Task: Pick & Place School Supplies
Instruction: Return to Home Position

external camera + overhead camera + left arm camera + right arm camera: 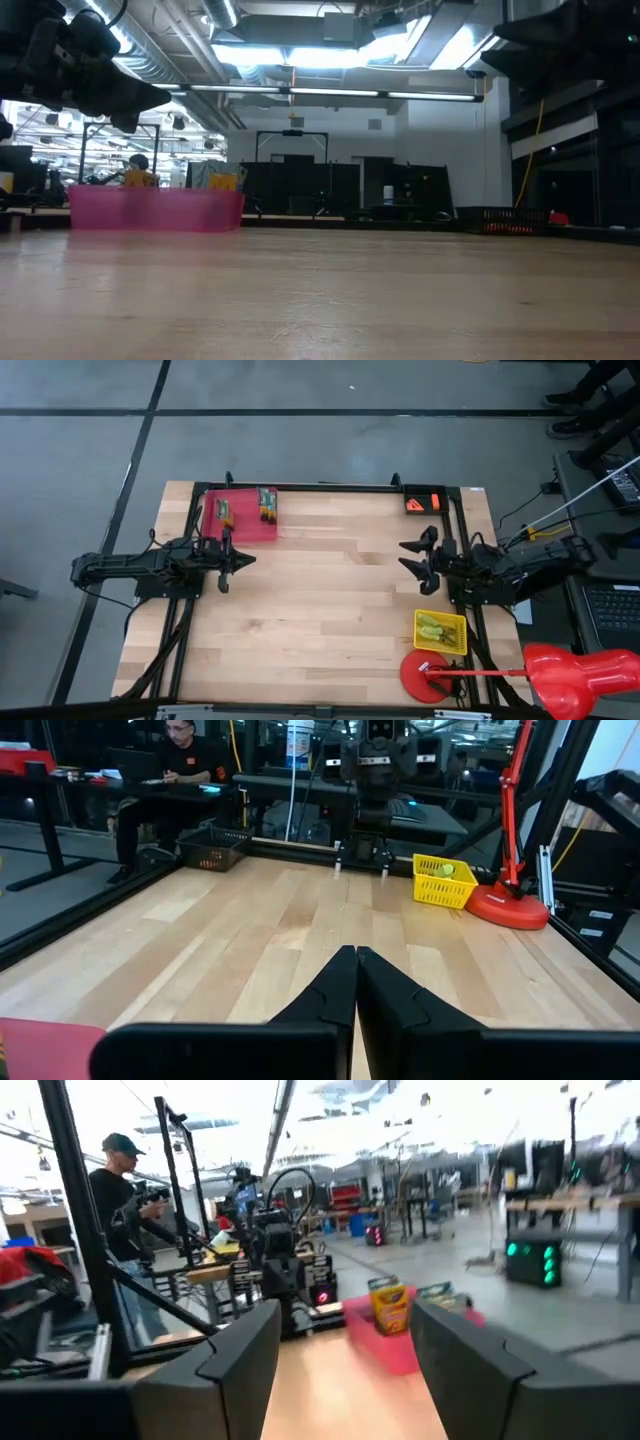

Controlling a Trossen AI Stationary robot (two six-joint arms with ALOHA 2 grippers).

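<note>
Two empty grippers hover over bare wood: my left gripper (238, 560) is clenched on nothing, and my right gripper (410, 556) hangs spread. Just off to the side of the left jaws, a crayon box (267, 506) stands in the pink tray (245, 532). Beside the right jaws, the orange erasers (415, 506) lie in the black bin (424, 493). Behind those jaws on the other side, yellow-green supplies (432, 626) sit in the yellow basket (461, 638). I judge the sorting finished, with only parking the arms left.

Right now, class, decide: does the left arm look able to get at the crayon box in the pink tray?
Probably yes. The crayon box sits in the pink tray close beside the left gripper, with nothing between them. It is shut and would need to open first.
</note>
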